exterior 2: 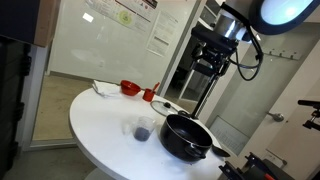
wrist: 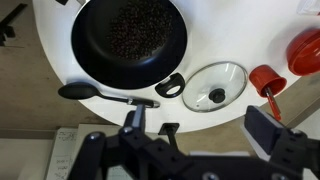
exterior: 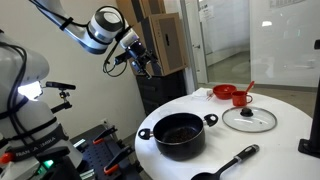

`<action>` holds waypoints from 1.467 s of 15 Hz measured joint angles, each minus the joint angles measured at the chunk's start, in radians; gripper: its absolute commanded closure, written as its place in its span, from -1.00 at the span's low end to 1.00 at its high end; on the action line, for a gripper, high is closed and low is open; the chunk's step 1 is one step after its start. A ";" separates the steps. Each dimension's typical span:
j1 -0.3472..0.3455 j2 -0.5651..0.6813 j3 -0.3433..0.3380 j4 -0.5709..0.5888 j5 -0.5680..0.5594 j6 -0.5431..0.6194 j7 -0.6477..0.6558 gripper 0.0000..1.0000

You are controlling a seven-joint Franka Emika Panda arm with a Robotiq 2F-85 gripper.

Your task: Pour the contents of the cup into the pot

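Note:
The black pot stands on the round white table, near its edge. It also shows in an exterior view and in the wrist view, where dark bits lie in its bottom. The small red cup stands at the far side of the table, next to a red bowl; it shows too in an exterior view and in the wrist view. My gripper hangs high in the air off the table's edge, well away from the cup. In the wrist view my gripper is open and empty.
A flat glass lid lies between pot and cup. A black long-handled ladle lies at the table's edge by the pot. A red bowl sits beside the cup. Robot stand and gear are off the table.

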 measured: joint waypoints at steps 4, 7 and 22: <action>0.000 0.000 0.000 0.000 0.000 0.000 0.000 -1.00; 0.000 0.000 0.000 0.000 0.000 0.000 0.000 -1.00; -0.068 -0.022 0.044 0.007 -0.002 0.003 0.304 -1.00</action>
